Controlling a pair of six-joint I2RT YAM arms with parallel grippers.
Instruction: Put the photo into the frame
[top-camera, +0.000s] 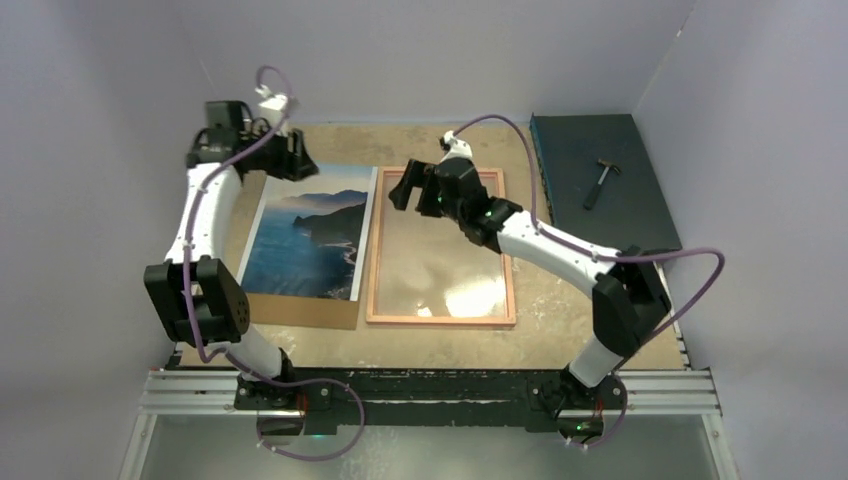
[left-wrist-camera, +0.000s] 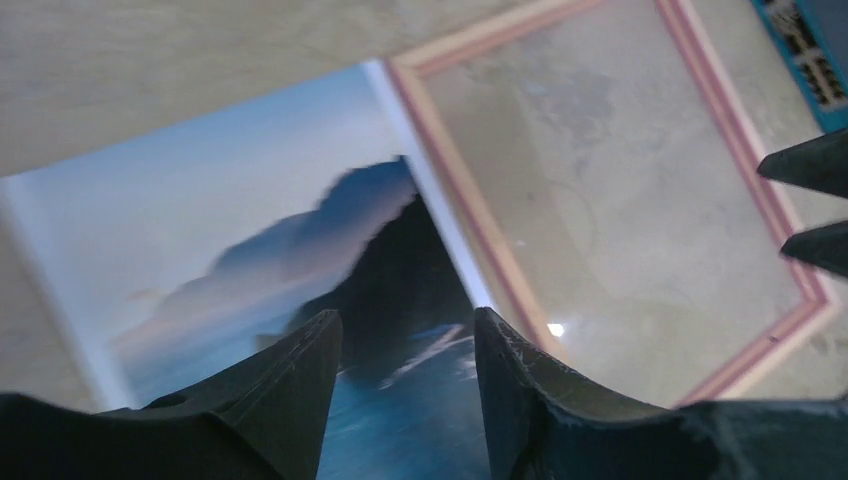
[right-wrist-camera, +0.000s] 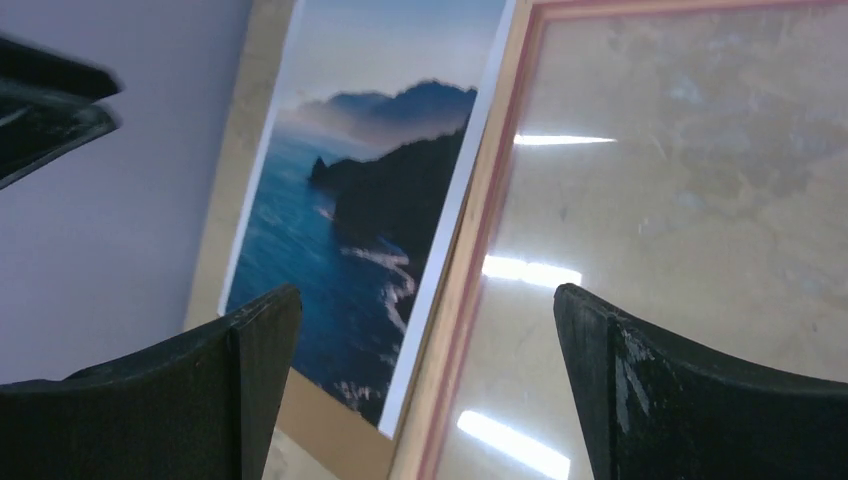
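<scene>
Tan table (top-camera: 420, 140) carried photo (top-camera: 310, 235) beside frame (top-camera: 441, 318). Left arm stretched to photo's far edge, left gripper (top-camera: 296, 160) parted, empty; right gripper (top-camera: 404, 188) gaped empty over frame's far corner.

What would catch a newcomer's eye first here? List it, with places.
The photo of blue sea and dark mountains lies face up on a brown board, left of centre. Just to its right lies the pink frame, empty, its pane glaring, the open right hand above its far corner. A hammer sits on a dark mat at far right.
</scene>
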